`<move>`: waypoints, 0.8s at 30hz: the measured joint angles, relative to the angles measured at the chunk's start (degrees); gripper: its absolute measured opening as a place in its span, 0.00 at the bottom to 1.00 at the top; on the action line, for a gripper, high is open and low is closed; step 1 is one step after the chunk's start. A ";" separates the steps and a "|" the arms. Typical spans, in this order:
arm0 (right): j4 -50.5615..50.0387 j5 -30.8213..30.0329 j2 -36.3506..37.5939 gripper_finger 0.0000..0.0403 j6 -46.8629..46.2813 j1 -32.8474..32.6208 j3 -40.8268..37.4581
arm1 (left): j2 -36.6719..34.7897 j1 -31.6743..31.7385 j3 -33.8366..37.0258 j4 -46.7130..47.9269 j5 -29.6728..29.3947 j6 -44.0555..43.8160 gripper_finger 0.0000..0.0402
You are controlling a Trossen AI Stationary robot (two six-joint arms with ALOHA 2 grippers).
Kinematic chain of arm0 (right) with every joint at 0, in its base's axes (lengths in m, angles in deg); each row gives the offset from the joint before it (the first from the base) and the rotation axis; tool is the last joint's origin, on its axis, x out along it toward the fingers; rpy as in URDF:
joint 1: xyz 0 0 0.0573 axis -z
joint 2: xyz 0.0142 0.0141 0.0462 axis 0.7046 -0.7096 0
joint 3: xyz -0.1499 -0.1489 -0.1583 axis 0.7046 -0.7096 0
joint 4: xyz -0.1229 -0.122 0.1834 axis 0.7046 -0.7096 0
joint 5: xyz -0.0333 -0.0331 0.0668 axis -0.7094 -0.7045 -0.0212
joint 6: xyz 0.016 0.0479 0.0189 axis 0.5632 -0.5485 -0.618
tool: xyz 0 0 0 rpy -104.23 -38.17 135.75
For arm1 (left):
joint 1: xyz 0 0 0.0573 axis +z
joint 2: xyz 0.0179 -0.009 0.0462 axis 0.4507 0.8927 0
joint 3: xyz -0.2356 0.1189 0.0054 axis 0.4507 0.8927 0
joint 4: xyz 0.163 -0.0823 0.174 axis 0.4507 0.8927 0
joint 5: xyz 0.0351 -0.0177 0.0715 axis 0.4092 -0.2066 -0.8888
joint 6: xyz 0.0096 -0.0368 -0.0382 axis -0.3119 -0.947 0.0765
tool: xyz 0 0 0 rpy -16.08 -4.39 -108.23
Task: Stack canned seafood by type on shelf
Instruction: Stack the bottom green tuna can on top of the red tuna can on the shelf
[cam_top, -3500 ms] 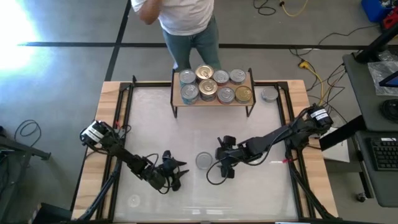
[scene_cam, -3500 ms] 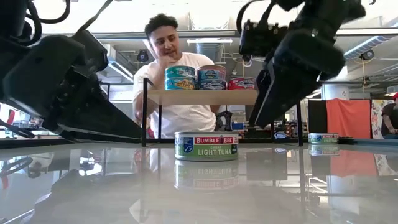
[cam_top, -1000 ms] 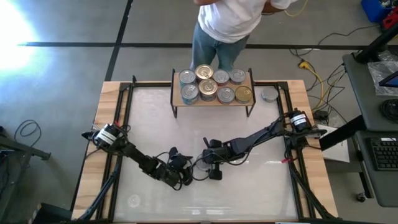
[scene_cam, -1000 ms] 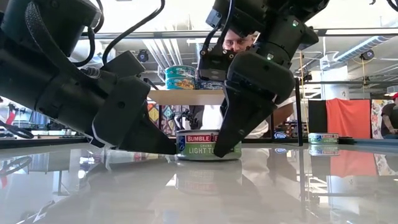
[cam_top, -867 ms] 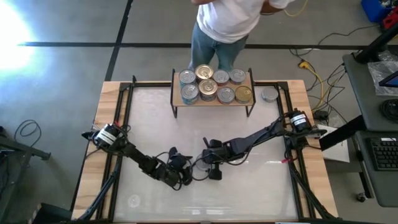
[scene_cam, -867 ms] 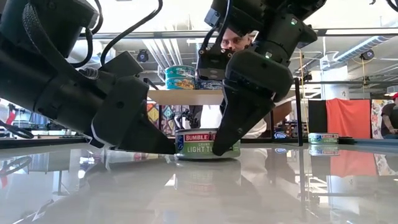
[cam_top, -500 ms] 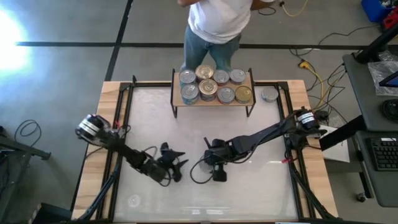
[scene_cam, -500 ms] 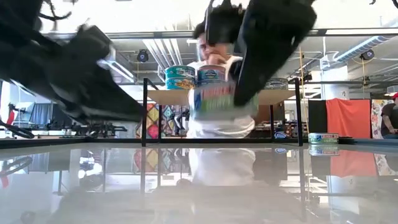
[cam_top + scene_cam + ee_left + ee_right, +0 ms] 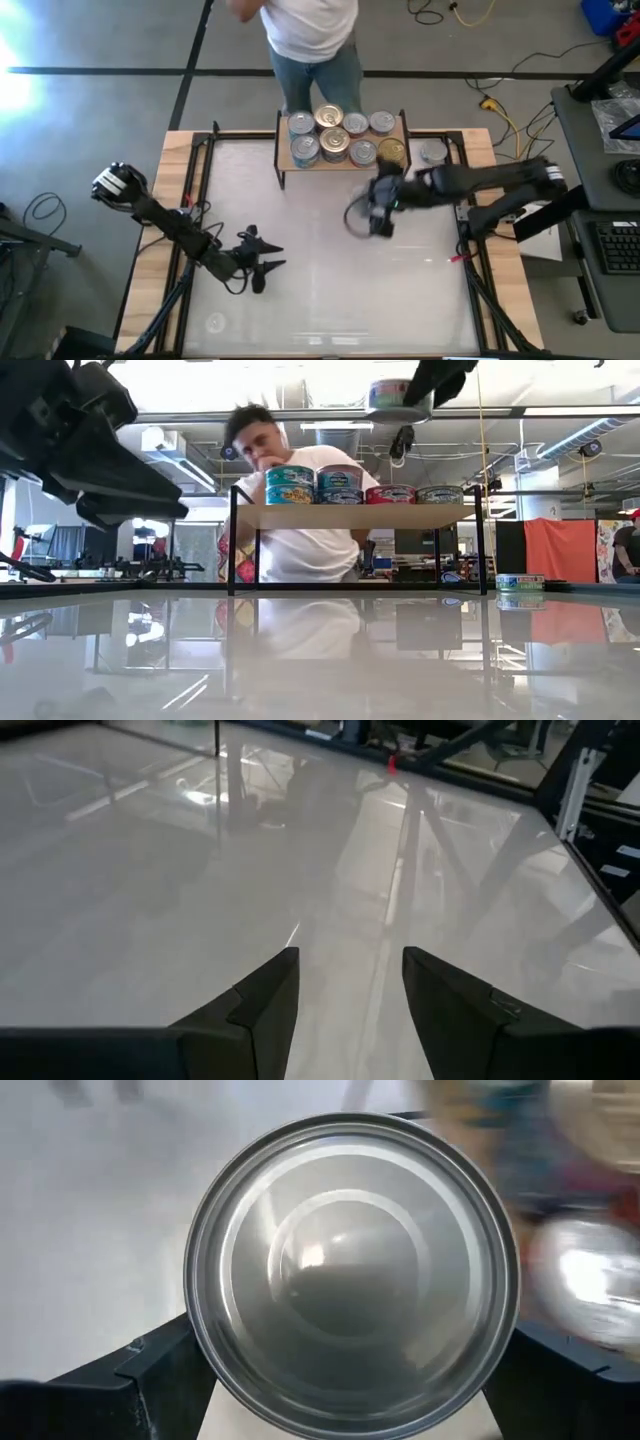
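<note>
Since 1 second ago, the right gripper (image 9: 379,212) has lifted the tin (image 9: 350,1270) off the tabletop and carried it from the table's middle up toward the shelf (image 9: 343,160); the left gripper (image 9: 258,258) has drawn back toward the left front of the table. The right gripper's fingers (image 9: 150,1380) are spread wide, clamped on the tin's 2 sides, its silver top facing the wrist camera. In the low view this tin (image 9: 397,394) hangs high above the shelf board (image 9: 350,516), near the shelf's right half. The left gripper holds nothing; its fingers (image 9: 262,1003) stand partly apart over bare white tabletop (image 9: 150,900).

On the shelf sit at least 10 tins (image 9: 335,140) in 2 rows, packed close, 1 gold-topped at the back (image 9: 328,116) and 1 at the front right corner (image 9: 392,152). Another tin (image 9: 432,152) lies on the table just beside the shelf's right legs. A person (image 9: 308,30) stands behind the shelf, beyond the table's far edge. Between the 2 arms the tabletop lies open, up to its wooden side rails (image 9: 160,200).
</note>
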 joint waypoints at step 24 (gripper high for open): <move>3.44 25.37 -4.81 0.95 24.09 36.27 -0.16 | -13.15 0.81 -1.55 2.17 -4.15 10.63 0.41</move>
